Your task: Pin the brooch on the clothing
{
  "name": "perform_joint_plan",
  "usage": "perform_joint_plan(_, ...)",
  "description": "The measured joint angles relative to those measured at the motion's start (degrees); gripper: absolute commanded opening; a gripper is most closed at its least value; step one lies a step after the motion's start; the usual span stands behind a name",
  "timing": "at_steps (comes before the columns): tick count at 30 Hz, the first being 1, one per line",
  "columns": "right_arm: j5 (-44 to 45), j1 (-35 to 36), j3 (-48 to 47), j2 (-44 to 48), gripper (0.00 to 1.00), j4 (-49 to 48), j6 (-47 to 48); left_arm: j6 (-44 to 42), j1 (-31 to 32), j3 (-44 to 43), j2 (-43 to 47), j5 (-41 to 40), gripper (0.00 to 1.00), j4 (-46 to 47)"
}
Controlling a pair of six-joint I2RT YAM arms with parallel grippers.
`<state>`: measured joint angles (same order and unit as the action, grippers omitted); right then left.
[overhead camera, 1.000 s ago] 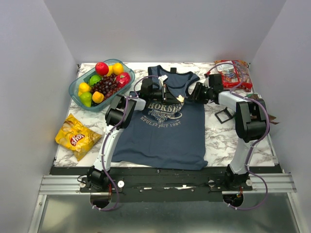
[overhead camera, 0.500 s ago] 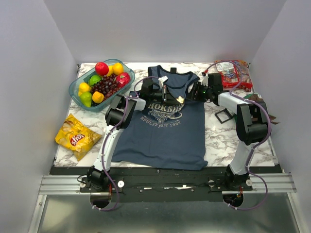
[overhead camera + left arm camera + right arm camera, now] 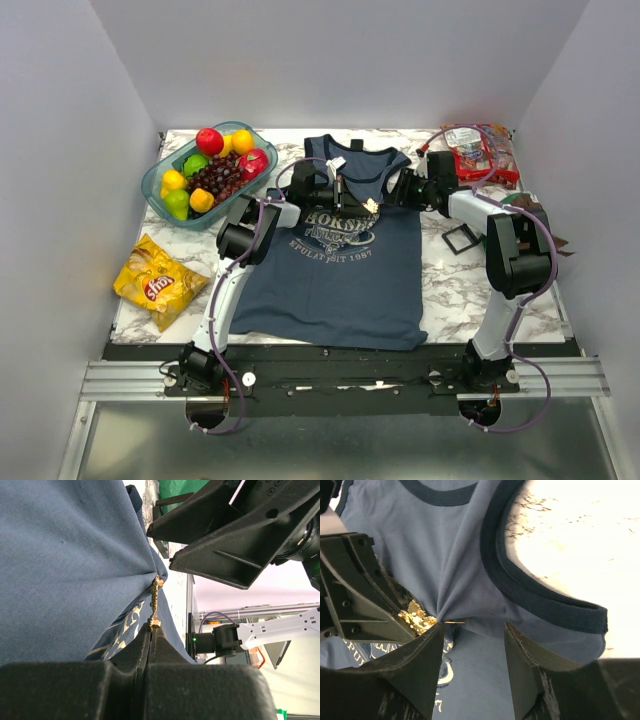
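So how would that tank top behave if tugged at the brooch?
Probably floppy: the tank top puckers into folds radiating from the brooch. Likely thin and light, so a tug would bunch it or drag it over the marble table.

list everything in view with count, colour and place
tank top: one, slate blue, spread mid-table
brooch: one, gold, on the top's chest
fruit tub: one, clear teal, far left, full of mixed fruit
chip bag: one, yellow, near left
snack packet: one, red, far right
square box: one, black-framed, right of the top
table: one, white marble, under everything
left gripper: one, black, shut on the brooch
right gripper: one, black, open beside the brooch
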<state>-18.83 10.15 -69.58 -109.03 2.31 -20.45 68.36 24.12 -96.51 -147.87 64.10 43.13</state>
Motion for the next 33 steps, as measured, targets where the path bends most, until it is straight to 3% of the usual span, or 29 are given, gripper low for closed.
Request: perform_joint_plan(33, 4.59, -0.15, -3.43, -2.4, 0.47, 3.28, -0.48, -0.02, 0.02, -0.13, 0.0, 0.02, 0.0, -0.13)
